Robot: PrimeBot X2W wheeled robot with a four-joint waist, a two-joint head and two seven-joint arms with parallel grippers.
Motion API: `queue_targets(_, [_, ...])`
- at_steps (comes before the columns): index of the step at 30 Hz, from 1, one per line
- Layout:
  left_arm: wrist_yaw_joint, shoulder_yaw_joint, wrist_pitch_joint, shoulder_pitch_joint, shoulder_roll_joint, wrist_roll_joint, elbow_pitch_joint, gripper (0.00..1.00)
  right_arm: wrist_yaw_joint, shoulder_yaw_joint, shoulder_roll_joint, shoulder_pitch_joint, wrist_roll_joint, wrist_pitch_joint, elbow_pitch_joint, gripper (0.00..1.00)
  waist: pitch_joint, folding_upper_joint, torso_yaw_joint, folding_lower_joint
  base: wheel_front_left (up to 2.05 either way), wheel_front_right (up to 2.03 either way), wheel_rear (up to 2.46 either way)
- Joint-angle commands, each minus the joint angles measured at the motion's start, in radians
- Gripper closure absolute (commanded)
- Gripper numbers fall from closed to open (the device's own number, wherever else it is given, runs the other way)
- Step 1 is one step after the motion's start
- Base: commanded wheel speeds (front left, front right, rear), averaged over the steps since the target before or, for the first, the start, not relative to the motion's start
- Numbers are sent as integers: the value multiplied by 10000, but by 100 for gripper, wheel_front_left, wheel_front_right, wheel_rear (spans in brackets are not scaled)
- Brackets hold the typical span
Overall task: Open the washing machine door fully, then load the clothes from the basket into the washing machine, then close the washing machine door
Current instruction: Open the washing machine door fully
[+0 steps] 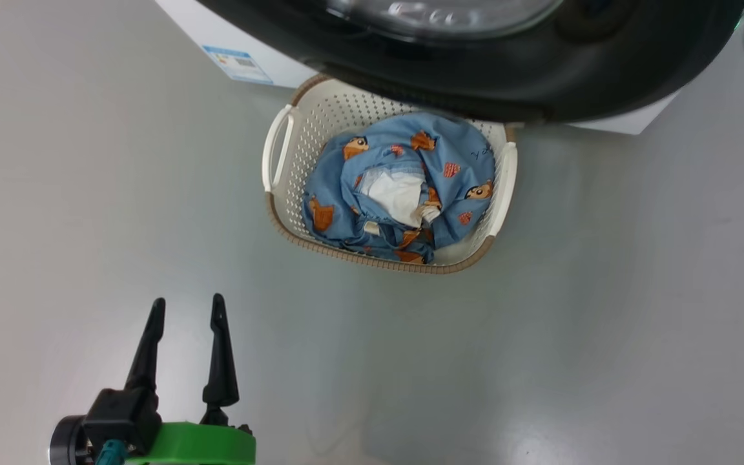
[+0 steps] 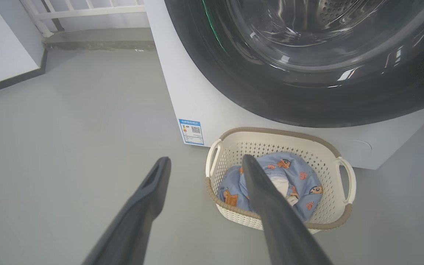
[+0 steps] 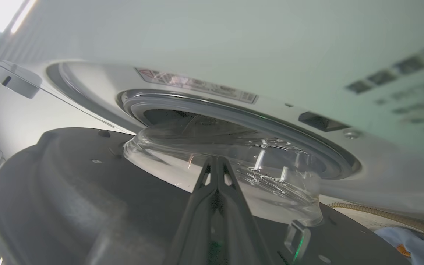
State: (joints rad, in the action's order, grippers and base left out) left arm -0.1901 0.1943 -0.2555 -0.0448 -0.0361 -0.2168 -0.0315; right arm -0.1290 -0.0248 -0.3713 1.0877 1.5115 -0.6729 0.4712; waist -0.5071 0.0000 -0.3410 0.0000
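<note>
plainly, the basket (image 1: 294,187) sat on the grey floor (image 1: 604,323) a little toward 12 o'clock from the middle of the head view. the clothes (image 1: 462,148) were bundled inside it, blue cloth with orange-brown animals and a white lining patch (image 1: 398,194) showing at the middle of the heap. its two white handles (image 1: 278,152) stood at the 9 and 3 o'clock sides. the washing machine door (image 1: 540,71), glossy black, hung over the basket's rim at 12 o'clock and hid that edge. the white washing machine (image 1: 204,26) lay behind it, with a small blue label sticker (image 1: 237,64) at about 10 o'clock from the basket.

the left pincer (image 1: 188,300) was at 7 o'clock in the head view, well apart from the basket, with its two dark fingers spread and only floor between them. in the left wrist view the finger on the 3 o'clock side crossed in front of the basket and the clothes.

the right pincer (image 3: 216,158) had its fingers pressed together, tips pointing toward 12 o'clock at the glass bowl (image 3: 234,154) on the door's inner face. whether the tips touched the glass could not be told. the door stood ajar there, with the blue-grey seal ring (image 3: 197,106) of the drum opening visible beyond the bowl, and a corner of the basket and clothes at 4 o'clock.
</note>
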Motion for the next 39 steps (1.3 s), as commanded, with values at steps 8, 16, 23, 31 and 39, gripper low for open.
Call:
queue_targets(8, [-10, -522, -63, -182, -141, -139, 160, 0, -17, -1029, 622, -1028, -139, -290, -490, 100, 915, 0, 431, 0, 0, 0, 0])
queue_targets(16, [141, -845, -63, -52, -141, -140, 399, 0, -17, -1812, 1056, -1876, -37, -463, -837, 100, 1735, 0, 733, 0, 0, 0, 0])
queue_targets(23, [314, -989, -63, 44, -141, -74, 685, 0, -17, -2584, 1372, -2631, -52, -617, -1200, 100, 2342, 0, 848, 0, 0, 0, 0])
queue_targets(31, [415, -975, -63, 112, -141, -108, 864, 0, -17, -3279, 1795, -3295, 39, -663, -1525, 100, 2934, 0, 798, 0, 0, 0, 0])
queue_targets(39, [439, -1001, -63, 223, -141, -193, 926, 0, -17, -3960, 2285, -3813, -62, -336, -1704, 100, 3472, 0, 589, 0, 0, 0, 0])
